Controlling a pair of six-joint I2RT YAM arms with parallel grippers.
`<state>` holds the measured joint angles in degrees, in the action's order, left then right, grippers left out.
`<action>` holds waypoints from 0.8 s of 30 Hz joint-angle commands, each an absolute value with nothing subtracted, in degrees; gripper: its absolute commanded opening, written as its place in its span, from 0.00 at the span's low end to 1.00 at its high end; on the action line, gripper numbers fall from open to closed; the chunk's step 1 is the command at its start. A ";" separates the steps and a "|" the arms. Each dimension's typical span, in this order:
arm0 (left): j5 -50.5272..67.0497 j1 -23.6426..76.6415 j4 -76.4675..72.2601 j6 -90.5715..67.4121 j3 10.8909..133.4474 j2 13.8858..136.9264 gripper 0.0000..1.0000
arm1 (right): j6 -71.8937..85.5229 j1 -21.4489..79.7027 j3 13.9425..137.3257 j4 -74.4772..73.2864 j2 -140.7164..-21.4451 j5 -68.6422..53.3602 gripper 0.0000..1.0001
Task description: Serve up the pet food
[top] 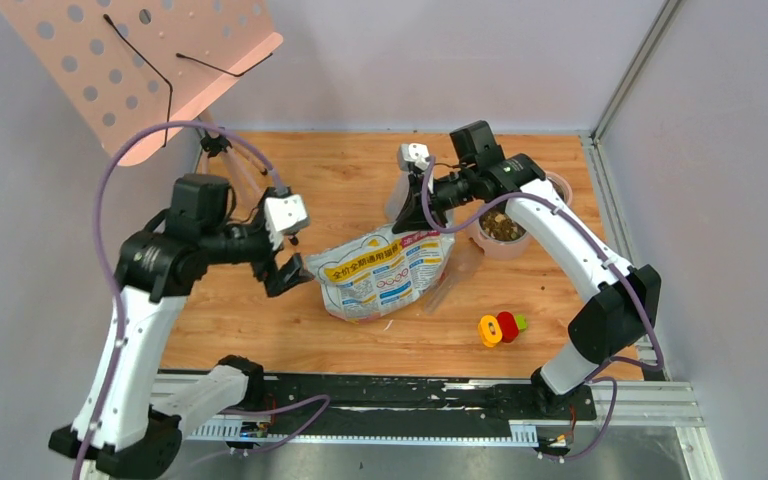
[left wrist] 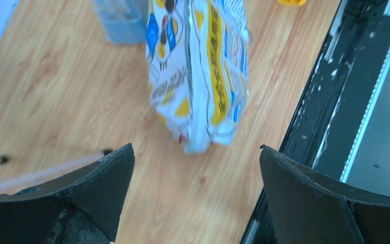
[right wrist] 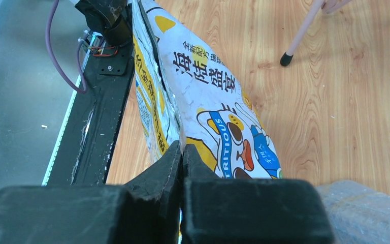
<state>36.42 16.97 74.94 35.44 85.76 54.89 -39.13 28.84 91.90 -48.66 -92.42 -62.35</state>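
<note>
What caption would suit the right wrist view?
The right gripper, fingers shut, pinches the printed pet food bag by its edge above the wooden table.

The printed bag (left wrist: pixel 198 76) is blurred in the left wrist view, its top cut off. Right of the bag, the right arm (top: pixel 560 230) hides part of the kibble (top: pixel 500 228) and its bowl (top: pixel 495 251).

The left black claw (left wrist: pixel 195 152) stands spread wide; the right black claw (right wrist: pixel 183 148) pinches tight on a glossy yellow-white-blue printed bag (right wrist: pixel 208 101).
</note>
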 commanded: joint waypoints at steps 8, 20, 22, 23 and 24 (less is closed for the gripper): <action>37.13 27.68 57.24 21.57 87.14 71.86 0.90 | -39.46 29.71 96.10 -45.04 -89.02 -62.08 0.03; 39.38 27.69 59.19 24.59 85.55 73.51 0.08 | -38.69 33.56 97.19 -45.08 -91.77 -64.24 0.32; 39.53 27.69 58.78 24.23 85.93 73.45 0.03 | -38.32 34.98 98.64 -45.07 -93.48 -64.83 0.31; 39.54 27.69 58.79 24.05 86.13 73.46 0.01 | -37.91 35.39 99.39 -45.11 -94.58 -65.24 0.25; 39.55 27.69 58.80 24.02 86.17 73.36 0.00 | -37.51 35.64 100.08 -45.29 -95.26 -65.49 0.21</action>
